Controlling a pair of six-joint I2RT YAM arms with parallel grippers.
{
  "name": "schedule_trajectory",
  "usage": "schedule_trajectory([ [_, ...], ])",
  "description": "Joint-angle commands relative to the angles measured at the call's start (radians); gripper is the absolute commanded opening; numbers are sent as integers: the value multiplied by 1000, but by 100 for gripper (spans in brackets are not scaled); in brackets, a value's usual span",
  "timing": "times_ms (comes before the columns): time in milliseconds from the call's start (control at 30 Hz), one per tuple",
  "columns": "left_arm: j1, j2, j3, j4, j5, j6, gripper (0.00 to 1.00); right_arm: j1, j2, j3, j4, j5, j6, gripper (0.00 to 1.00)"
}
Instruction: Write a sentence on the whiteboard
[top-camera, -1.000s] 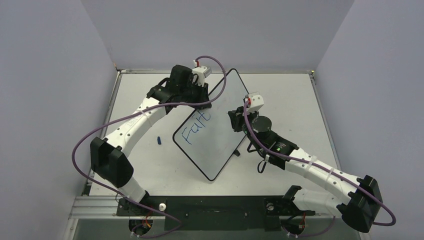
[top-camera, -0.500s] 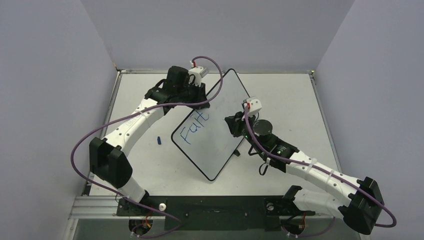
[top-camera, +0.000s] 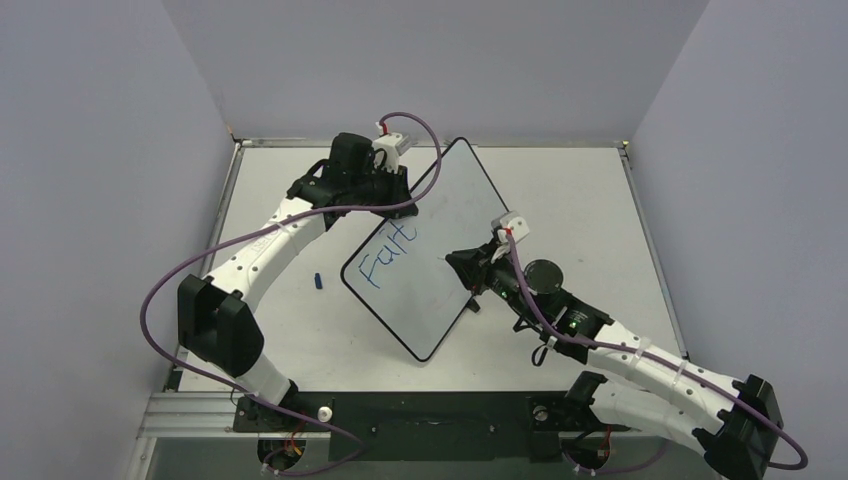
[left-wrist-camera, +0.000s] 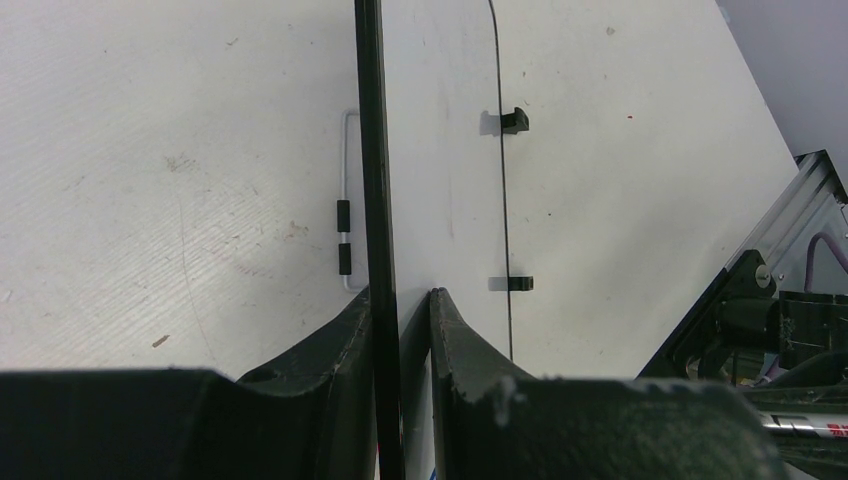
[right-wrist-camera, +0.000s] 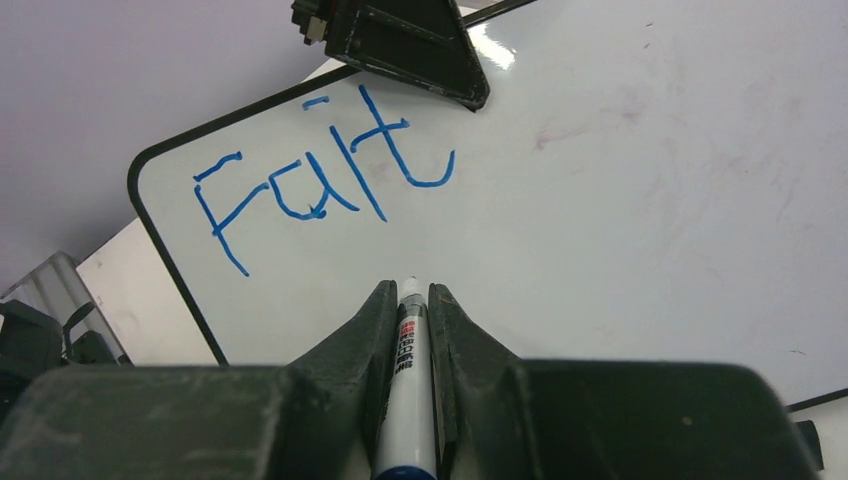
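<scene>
A white bench (top-camera: 300, 335) between grey walls (top-camera: 100, 150) carries a small blue object (top-camera: 318, 281); the left pincer (left-wrist-camera: 400, 297) clamps the whiteboard (top-camera: 430, 290), the right pincer (right-wrist-camera: 410, 288) a marker (right-wrist-camera: 407, 385).

A white table (top-camera: 580, 190), faintly scuffed, is enclosed by three plain pale grey-lavender walls: a back wall (top-camera: 430, 60) at 12 o'clock, a left wall (top-camera: 100, 150) at 9 o'clock and a right wall (top-camera: 750, 150) at 3 o'clock. At 6 o'clock an aluminium rail (top-camera: 190, 410) and a black plate (top-camera: 430, 412) are seen along the table's edge. The space is evenly lit.
</scene>
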Motion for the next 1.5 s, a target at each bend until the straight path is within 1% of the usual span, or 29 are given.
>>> schedule_trajectory([
  [0,21,-55,4,118,-52,68,0,14,16,17,65,-38,-13,0],
  [100,21,-60,-2,122,-47,66,0,15,56,54,63,6,-21,0],
  [200,21,-61,-6,126,-42,64,0,11,98,92,62,108,-17,0],
  [433,21,-69,-12,124,-38,64,0,-51,230,234,55,156,-16,0],
  [600,21,-69,-12,120,-34,66,0,-95,314,328,54,146,-25,0],
  [867,21,-67,-13,121,-29,66,0,-153,425,426,65,100,-6,0],
  [1067,20,-69,-13,118,-27,65,0,-199,483,454,104,15,60,0],
  [1467,21,-66,-13,118,-25,65,0,-213,515,474,129,-10,88,0],
])
